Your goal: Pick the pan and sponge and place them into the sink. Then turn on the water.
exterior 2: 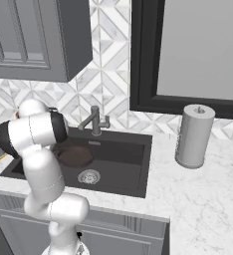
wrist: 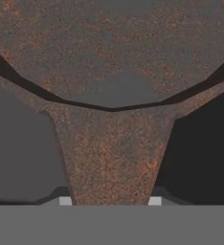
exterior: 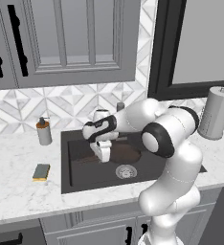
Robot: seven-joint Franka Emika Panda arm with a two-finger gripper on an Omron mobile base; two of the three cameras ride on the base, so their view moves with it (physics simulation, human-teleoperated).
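Hand view shows the gripper [wrist: 109, 202] closed on the handle of the round dark brown frying pan [wrist: 109, 52]. Lower the pan level onto the floor of the dark grey rectangular sink [exterior: 85, 174], clear of the round silver drain [exterior: 126, 171], before releasing it.

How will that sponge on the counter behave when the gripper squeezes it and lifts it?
The sponge looks small and flat, so it is probably light and unlikely to roll. Being a sponge, it will likely compress between the fingers. Lying flat on the counter, it offers only thin edges to grab.
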